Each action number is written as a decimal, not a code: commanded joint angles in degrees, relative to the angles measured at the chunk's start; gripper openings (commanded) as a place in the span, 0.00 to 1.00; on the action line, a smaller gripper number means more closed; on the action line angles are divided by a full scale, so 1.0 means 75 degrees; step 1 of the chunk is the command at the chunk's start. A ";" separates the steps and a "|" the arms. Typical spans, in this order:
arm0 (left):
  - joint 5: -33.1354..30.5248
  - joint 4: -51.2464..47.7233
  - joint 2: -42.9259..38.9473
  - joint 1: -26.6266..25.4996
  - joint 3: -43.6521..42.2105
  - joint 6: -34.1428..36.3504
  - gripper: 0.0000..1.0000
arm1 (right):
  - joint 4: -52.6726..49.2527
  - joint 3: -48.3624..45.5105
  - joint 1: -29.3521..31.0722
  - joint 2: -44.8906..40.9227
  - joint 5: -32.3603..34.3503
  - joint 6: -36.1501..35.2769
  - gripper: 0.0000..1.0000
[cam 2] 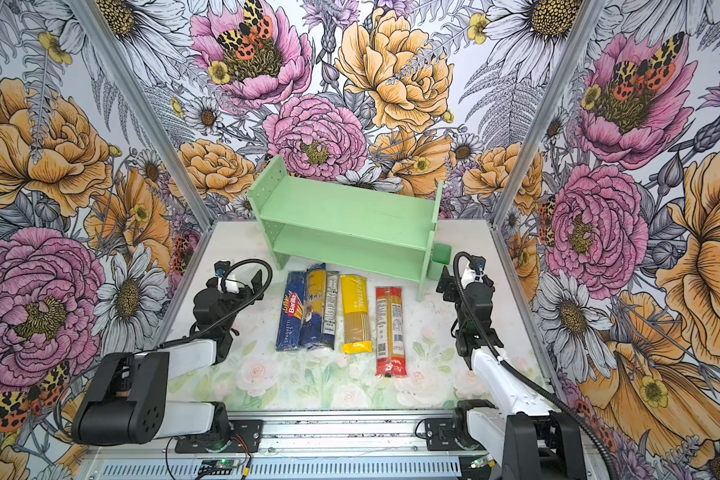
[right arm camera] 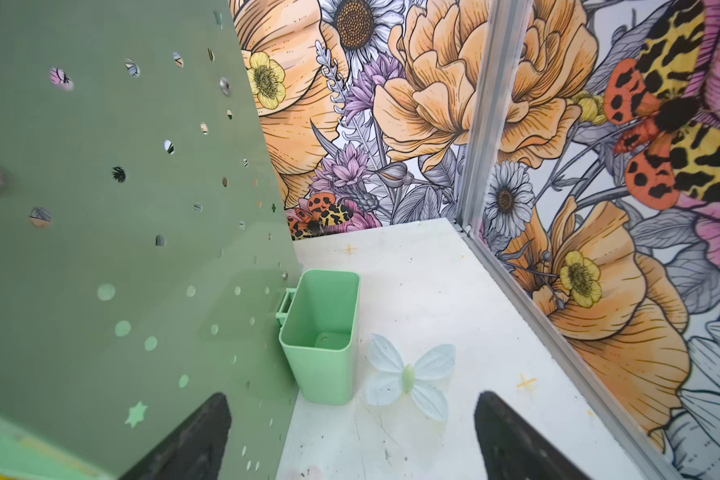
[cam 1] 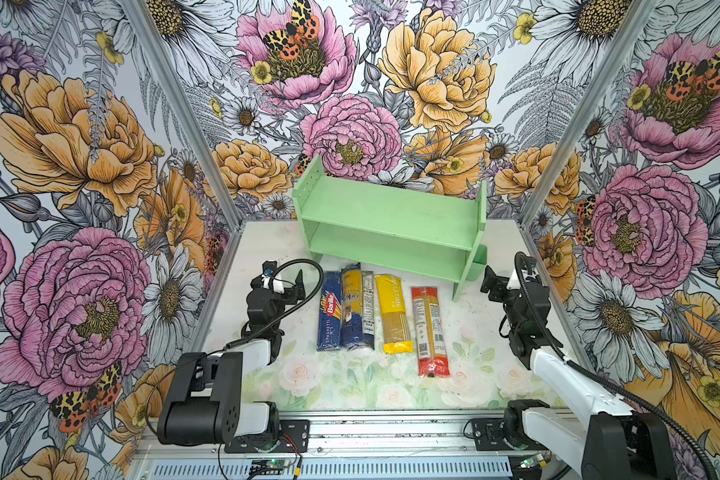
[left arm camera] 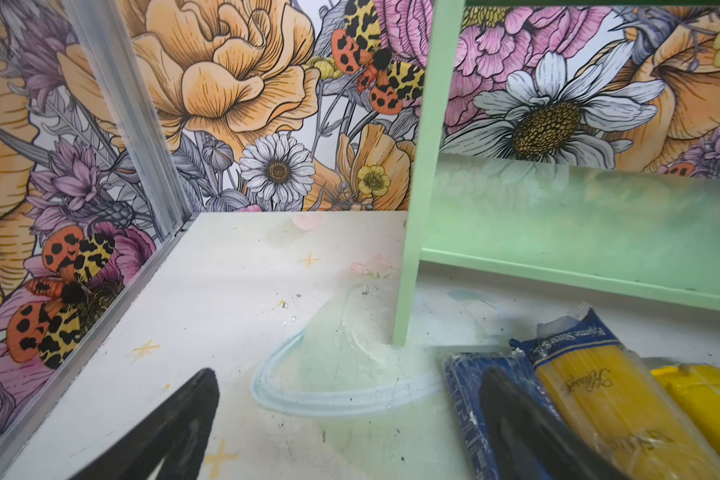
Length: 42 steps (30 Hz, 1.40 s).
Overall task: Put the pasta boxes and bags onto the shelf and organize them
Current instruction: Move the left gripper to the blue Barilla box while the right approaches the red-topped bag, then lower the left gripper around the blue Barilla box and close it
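Four long pasta packs lie flat in a row on the bench (cam 1: 350, 386), just in front of the green shelf (cam 1: 391, 208), whose two boards are both bare. From the left of a top view come the blue box (cam 1: 329, 316), a clear bag with dark blue ends (cam 1: 352, 307) pressed side to side against it, then the yellow bag (cam 1: 393, 313) and the red-ended bag (cam 1: 430, 330), each lying with a gap around it.

The left tool (left arm camera: 350, 374) hangs beside the blue box with its jaws wide apart and nothing in them. The right tool (right arm camera: 354, 399) is spread and empty too, near the shelf's end panel and its small bin (right arm camera: 321, 332).

The box looks stiff, with flat card faces, so a pinch across its narrow width near mid-length should hold it level. The bags are probably light but slick film over brittle dry strands. Taken by an end they would likely droop or slide, and a hard squeeze could snap the pasta. A moderate grip across the bundle at its middle seems safest. The yellow and red-ended bags offer room for a finger on each side. The two touching packs do not, so the box's free outer edge is the easier way in.
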 commanded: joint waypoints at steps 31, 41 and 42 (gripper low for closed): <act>-0.1253 -0.7372 -0.2035 -0.3691 0.0705 -0.4712 0.99 | -0.3919 0.1269 0.3488 -0.0670 -0.0660 0.2312 0.90; -0.1186 -0.7914 -0.2013 -0.4061 0.0532 -0.5061 0.99 | -0.3903 0.1689 0.4137 0.0049 -0.0221 0.2216 0.93; -0.1170 -0.7971 -0.1985 -0.4075 0.0543 -0.5062 0.99 | -0.3903 0.1696 0.4160 0.0070 -0.0201 0.2200 0.93</act>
